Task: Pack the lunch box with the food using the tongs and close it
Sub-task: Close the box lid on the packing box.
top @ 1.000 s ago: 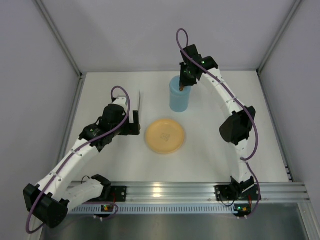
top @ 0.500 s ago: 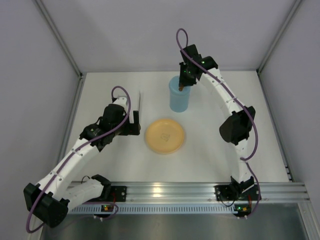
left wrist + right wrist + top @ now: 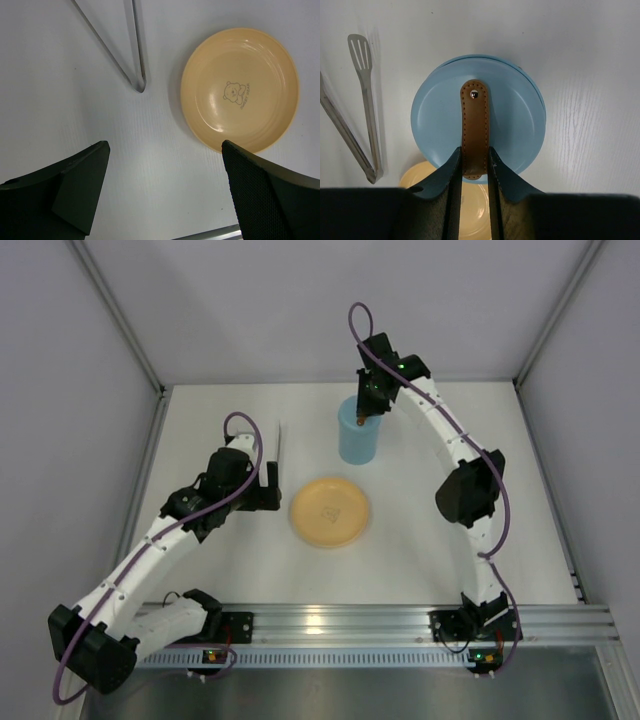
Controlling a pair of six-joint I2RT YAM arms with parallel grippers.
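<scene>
The light-blue lunch box (image 3: 357, 443) stands upright at the back of the table. In the right wrist view a light-blue lid (image 3: 437, 117) covers its top. My right gripper (image 3: 474, 152) is shut on the lid's brown tab (image 3: 474, 115), directly above the box (image 3: 532, 145). The silver tongs (image 3: 136, 65) lie flat on the table left of the box. My left gripper (image 3: 164, 147) hovers open and holds nothing, near the tongs' joined end. The food is out of view.
A round yellow-orange plate (image 3: 330, 511) with a bear print lies bare at the table's middle, right of my left gripper (image 3: 268, 485). Grey walls close in the left, back and right. A metal rail (image 3: 340, 620) runs along the near edge.
My right wrist has shifted slightly to the left above the lunch box, still gripping the tab. The left arm has not moved.
</scene>
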